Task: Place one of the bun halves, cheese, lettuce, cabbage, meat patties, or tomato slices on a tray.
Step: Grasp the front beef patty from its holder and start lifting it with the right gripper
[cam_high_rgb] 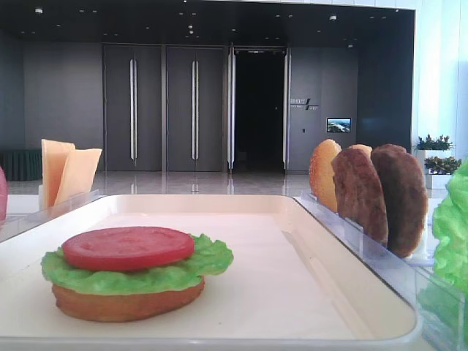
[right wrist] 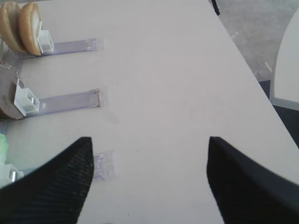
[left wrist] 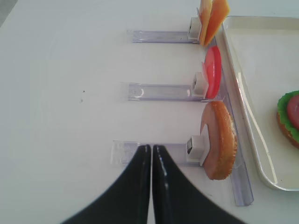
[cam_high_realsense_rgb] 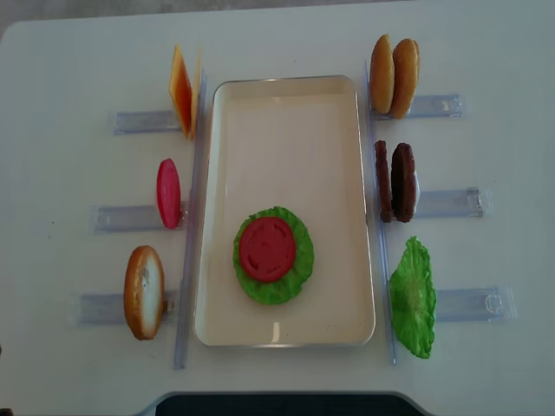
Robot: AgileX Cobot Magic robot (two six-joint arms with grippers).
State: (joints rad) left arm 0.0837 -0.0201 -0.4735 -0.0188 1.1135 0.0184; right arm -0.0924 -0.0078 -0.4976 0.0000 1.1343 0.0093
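Taking the tray (cam_high_realsense_rgb: 217,217) as the landmark and starting at its near end: a stack sits inside it there, a tan bun half (cam_high_rgb: 128,303) on the bottom, a ruffled lettuce leaf (cam_high_realsense_rgb: 299,269) over it and a tomato slice (cam_high_realsense_rgb: 267,249) on top. The rest of the tray floor is bare.

Just outside the tray's near left corner, another bun half (cam_high_realsense_rgb: 144,292) stands on edge in a clear holder (left wrist: 154,151). The left gripper (left wrist: 151,158) is clenched with nothing between its tips, hovering over the holder's rail just outboard of that bun. Off the near right corner a second lettuce leaf (cam_high_realsense_rgb: 413,299) stands in its holder. The right gripper (right wrist: 149,154) is spread wide and holds nothing, above bare bench (right wrist: 177,70) outboard of the right-hand holders.

Beside the tray's middle, a spare tomato slice (cam_high_realsense_rgb: 168,192) stands on the left and two meat patties (cam_high_realsense_rgb: 395,182) on the right. At the far corners are the cheese (cam_high_realsense_rgb: 181,91) on the left and two more bun halves (cam_high_realsense_rgb: 394,76) on the right.

The standing bun looks smooth, rigid and light; I would judge it best pinched across its thin faces near the top edge, since the domed side could slip. Lettuce looks floppy, cheese thin and bendy.
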